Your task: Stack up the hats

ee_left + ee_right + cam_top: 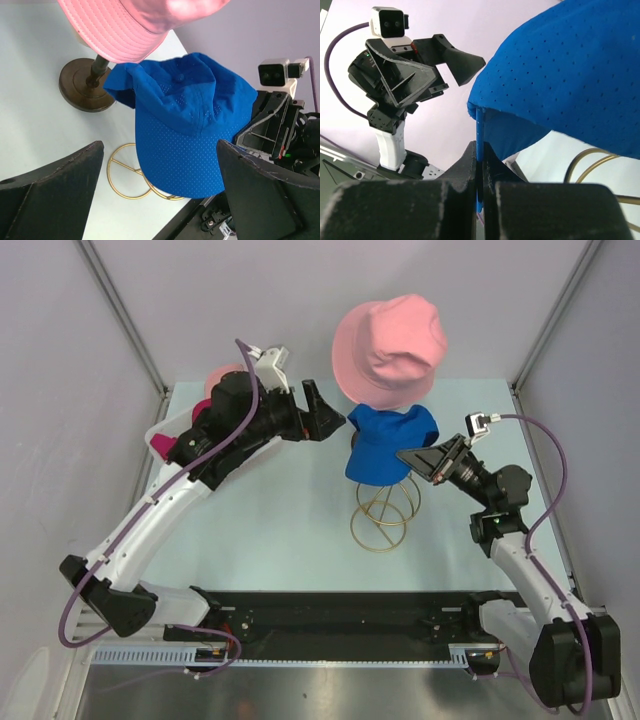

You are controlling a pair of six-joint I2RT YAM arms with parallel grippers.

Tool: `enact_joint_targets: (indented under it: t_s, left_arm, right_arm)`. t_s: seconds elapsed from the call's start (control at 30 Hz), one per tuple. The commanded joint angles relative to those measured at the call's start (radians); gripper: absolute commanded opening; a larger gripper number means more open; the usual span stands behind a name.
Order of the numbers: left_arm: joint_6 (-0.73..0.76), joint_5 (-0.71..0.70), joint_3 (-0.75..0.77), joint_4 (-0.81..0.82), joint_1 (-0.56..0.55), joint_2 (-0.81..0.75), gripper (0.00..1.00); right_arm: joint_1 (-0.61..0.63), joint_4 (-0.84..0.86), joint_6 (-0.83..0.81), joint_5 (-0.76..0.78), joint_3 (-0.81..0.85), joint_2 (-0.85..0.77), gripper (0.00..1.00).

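Top external view is showing the pale table [270, 530] carrying everything, with the salmon-pink bucket hat [390, 340] sitting highest and looming largest, perched on a stand whose dark round base [85, 85] is showing in the left wrist view. Just below its brim, the royal-blue cap [390, 440] is draping over a gold wire stand [385, 515], the two hats nearly touching. Off to the left, a white basket [162, 426] is holding a magenta cap [160, 446], and a light-pink cap [226, 374] is peeking out behind the left arm.

The left gripper [325, 412] is hovering just beside the blue cap with its jaws standing wide apart and holding nothing. The right gripper [408, 456] is reaching in from the other side, and its wrist view is showing the jaws pressed together on a thin fold of the blue cap's edge.

The blue cap is looking light and floppy: perforated, thin fabric that is sagging and creasing wherever nothing is supporting it. A single pinch at the rim is likely letting the rest droop and swing, so the crown is probably needing a second hold on the opposite side. The peak is likely the stiffest part and a steadier place to grip. The fabric is not looking slippery or fragile, though it could be snagging on the wire loops while lifting. Whether the wire stand is bearing the cap's weight right now cannot be told
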Motion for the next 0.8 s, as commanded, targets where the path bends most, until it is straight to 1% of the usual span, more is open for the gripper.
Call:
enact_joint_targets:
  t_s: [0.0, 0.2, 0.33, 0.47, 0.53, 0.57, 0.6, 0.63, 0.67, 0.73, 0.77]
  left_arm:
    - [0.024, 0.001, -0.002, 0.045, -0.013, -0.025, 1.00]
    - [0.035, -0.008, -0.016, 0.033, -0.016, -0.039, 1.00]
    - [0.035, -0.023, -0.028, 0.025, -0.016, -0.051, 1.00]
    - [0.027, -0.025, -0.044, 0.028, -0.017, -0.054, 1.00]
    - [0.023, -0.025, -0.051, 0.034, -0.019, -0.056, 1.00]
    - [0.021, -0.027, -0.059, 0.037, -0.020, -0.059, 1.00]
    - [0.020, -0.025, -0.062, 0.042, -0.022, -0.056, 1.00]
    - [0.018, -0.025, -0.065, 0.044, -0.022, -0.054, 1.00]
    - [0.018, -0.022, -0.065, 0.045, -0.023, -0.053, 1.00]
    - [0.020, -0.022, -0.064, 0.047, -0.025, -0.043, 1.00]
    - [0.021, -0.019, -0.062, 0.047, -0.027, -0.040, 1.00]
  right_arm:
    - [-0.033, 0.173, -0.008, -0.085, 0.014, 0.056, 0.00]
    - [-0.079, 0.248, -0.008, -0.151, -0.042, 0.098, 0.00]
    - [-0.090, 0.261, 0.055, -0.173, -0.077, 0.082, 0.00]
    - [-0.087, 0.232, 0.154, -0.153, -0.126, 0.010, 0.00]
    - [-0.075, 0.148, 0.173, -0.138, -0.143, -0.066, 0.00]
    - [-0.072, 0.083, 0.161, -0.129, -0.146, -0.092, 0.00]
    - [-0.070, -0.028, 0.153, -0.125, -0.148, -0.156, 0.00]
    - [-0.067, -0.085, 0.144, -0.116, -0.149, -0.184, 0.00]
    - [-0.067, -0.182, 0.138, -0.106, -0.149, -0.221, 0.00]
    - [-0.069, -0.257, 0.138, -0.078, -0.151, -0.293, 0.00]
    - [-0.069, -0.344, 0.135, -0.075, -0.148, -0.309, 0.00]
